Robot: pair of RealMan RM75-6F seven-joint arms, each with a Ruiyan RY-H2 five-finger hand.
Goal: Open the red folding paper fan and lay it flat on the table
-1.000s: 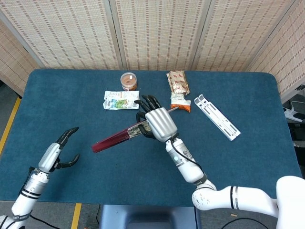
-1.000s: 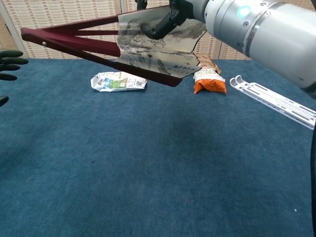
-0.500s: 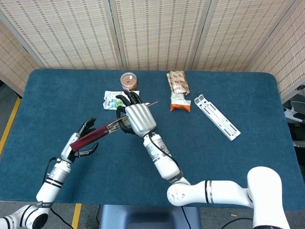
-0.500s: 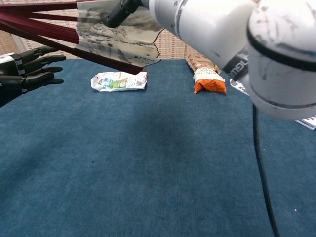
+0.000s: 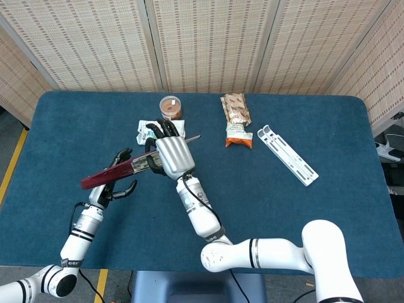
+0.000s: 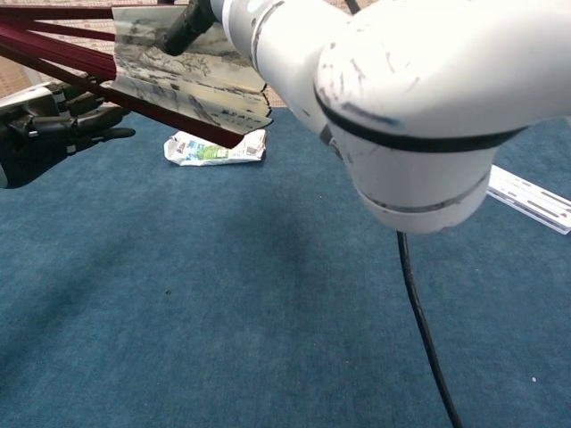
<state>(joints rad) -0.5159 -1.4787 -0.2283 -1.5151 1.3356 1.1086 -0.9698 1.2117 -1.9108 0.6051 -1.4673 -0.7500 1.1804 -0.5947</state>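
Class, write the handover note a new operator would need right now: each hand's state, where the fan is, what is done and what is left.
Right hand grips the red fan near its paper end, holding it above the table.
Left hand is at the fan's rib end; firm grip cannot be told.
Done: fan lifted and partly spread; some paper shows in the chest view.
Left: spread it fully, then lay it flat on the table.

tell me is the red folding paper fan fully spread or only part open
Only part open. In the chest view the red folding paper fan shows its dark red ribs splayed in a narrow wedge, with just a short pleated stretch of printed paper.
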